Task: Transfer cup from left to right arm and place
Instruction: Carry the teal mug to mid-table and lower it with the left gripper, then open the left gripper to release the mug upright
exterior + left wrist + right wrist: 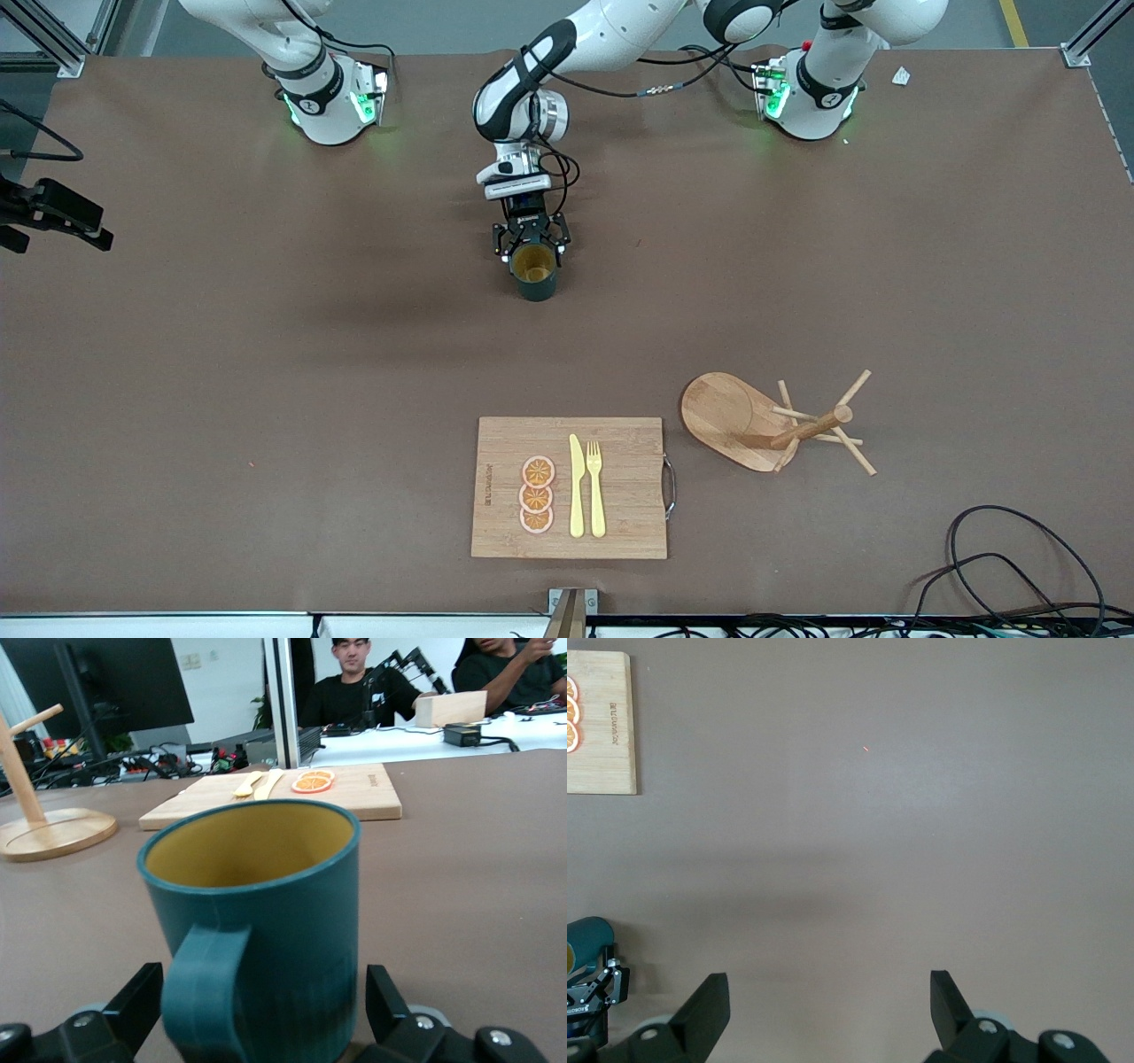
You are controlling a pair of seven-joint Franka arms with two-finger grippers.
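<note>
My left gripper (532, 241) has its fingers apart around the cup (535, 273), which stands on the middle of the table (266, 354), so I think the next step is for my right gripper (829, 1014), waiting up high with fingers apart, to come take it.

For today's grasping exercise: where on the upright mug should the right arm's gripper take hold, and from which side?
Grip the mug across its ribbed body, coming from the right arm's end of the table: it stands upright, and its handle faces the left gripper.
</note>
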